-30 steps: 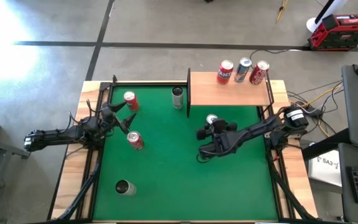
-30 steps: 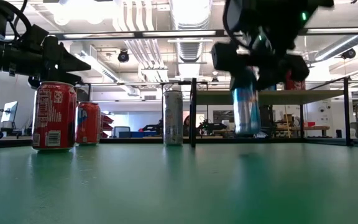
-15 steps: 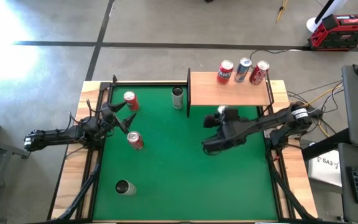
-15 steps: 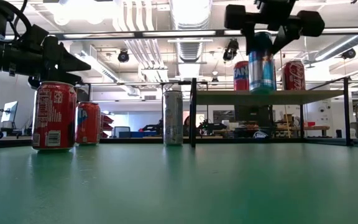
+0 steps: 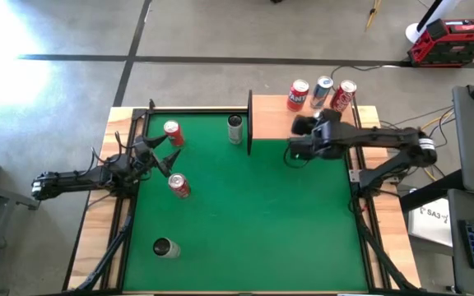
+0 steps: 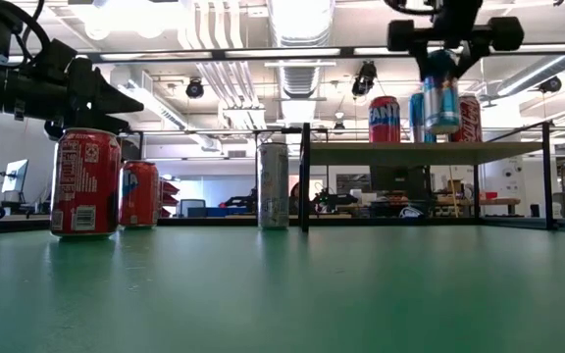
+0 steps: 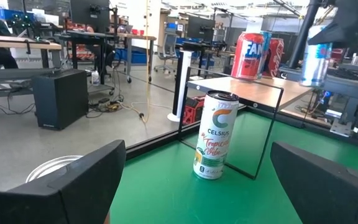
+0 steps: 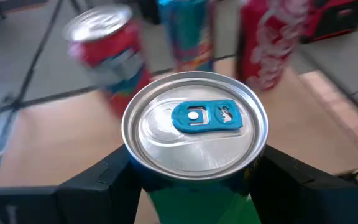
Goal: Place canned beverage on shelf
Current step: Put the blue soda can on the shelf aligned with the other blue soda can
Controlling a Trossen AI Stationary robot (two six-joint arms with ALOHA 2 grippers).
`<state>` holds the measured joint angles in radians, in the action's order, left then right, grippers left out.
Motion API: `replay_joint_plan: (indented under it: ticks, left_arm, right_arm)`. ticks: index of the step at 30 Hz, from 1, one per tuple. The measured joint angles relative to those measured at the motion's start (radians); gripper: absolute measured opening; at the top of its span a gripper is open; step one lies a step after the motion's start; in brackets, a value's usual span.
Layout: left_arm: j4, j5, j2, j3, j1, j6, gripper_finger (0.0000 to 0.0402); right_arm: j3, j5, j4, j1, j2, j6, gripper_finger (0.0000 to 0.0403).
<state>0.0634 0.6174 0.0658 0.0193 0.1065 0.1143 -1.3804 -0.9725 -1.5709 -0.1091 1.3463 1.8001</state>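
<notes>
The blue can (image 8: 194, 140) hangs upright in my right gripper (image 5: 304, 138), fingers clamped tight on its sides, over the shelf (image 5: 274, 125) at the table's one o'clock, above its near edge. My left gripper (image 5: 164, 154) waits at nine o'clock, spread wide, empty.

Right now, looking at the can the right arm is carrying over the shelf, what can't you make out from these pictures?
- Held can: high view, hidden beneath the right gripper; its label shows only small in the low view.
- Whether it has touched the shelf: low view, it looks raised, not certain.
- Three cans already there: right wrist view, blurred, labels unreadable.
- Left gripper: open, idle by the red cans.
</notes>
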Motion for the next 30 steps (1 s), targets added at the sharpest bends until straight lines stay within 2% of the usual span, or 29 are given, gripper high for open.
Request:
replay_joint_plan:
  ticks: [3,9,22,30]
  left_arm:
    - [0.0,0.0,0.0,0.0,0.0,0.0,0.0386]
    - [0.0,0.0,0.0,0.0,0.0,0.0,0.0386]
    - [0.0,0.0,0.0,0.0,0.0,0.0,0.0386]
    - [0.0,0.0,0.0,0.0,0.0,0.0,0.0386]
  right_arm:
    - [0.026,-0.026,0.002,-0.045,-0.013,-0.007,0.0231]
    - [0.055,-0.118,0.015,-0.062,0.018,0.007,0.0234]
    - [0.068,-0.153,0.014,-0.132,0.07,0.082,0.0234]
    - [0.068,-0.155,0.036,-0.17,0.078,0.073,0.0235]
